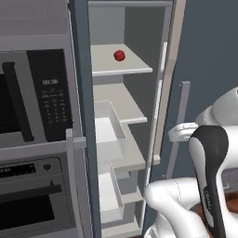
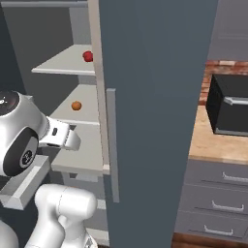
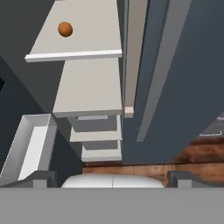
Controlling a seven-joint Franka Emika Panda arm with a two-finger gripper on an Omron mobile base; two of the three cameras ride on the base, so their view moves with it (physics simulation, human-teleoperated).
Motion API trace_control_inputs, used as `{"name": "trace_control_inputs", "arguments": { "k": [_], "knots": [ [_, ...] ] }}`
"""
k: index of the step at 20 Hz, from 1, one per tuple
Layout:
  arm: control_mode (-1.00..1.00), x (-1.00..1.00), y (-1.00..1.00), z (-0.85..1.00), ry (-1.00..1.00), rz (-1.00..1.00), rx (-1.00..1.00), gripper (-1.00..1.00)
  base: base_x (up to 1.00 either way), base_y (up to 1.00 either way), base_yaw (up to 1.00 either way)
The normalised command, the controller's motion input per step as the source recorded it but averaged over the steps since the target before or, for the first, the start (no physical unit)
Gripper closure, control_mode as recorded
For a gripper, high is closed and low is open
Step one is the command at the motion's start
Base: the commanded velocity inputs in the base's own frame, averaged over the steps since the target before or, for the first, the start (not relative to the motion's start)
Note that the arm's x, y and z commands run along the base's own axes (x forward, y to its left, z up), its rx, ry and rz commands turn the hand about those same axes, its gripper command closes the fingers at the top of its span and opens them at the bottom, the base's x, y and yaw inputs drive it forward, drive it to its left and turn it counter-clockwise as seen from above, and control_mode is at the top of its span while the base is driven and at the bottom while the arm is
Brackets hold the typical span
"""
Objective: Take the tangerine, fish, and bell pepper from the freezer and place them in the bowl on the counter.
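Spread wide with nothing between them, the gripper (image 3: 113, 178) fingers hang before the open freezer (image 2: 145, 97), likely readied for a reach. Inside the freezer, the tangerine (image 3: 65, 29) sits one shelf below the bell pepper (image 1: 119, 55).

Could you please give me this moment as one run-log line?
stage: reaching into freezer | fingers: open, empty | tangerine: on shelf | bell pepper: on shelf above

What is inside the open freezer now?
The bell pepper lies on the freezer's upper shelf, the tangerine on the shelf below. The door covers part of the inside; no fish is visible.
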Motion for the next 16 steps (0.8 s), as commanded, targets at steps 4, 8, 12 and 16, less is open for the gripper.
{"name": "trace_control_inputs", "arguments": {
  "k": [4,8,12,16],
  "knots": [
    [1.0,0.0,0.0,0.0,0.0,0.0,0.0,-1.0,0.35,0.18,0.01],
    [1.0,0.0,0.0,0.0,0.0,0.0,0.0,-1.0,0.48,0.01,0.0],
    [1.0,0.0,0.0,0.0,0.0,0.0,0.0,-1.0,0.45,0.0,0.0],
    [1.0,0.0,0.0,0.0,0.0,0.0,0.0,-1.0,0.28,0.02,0.0]
  ]
}}
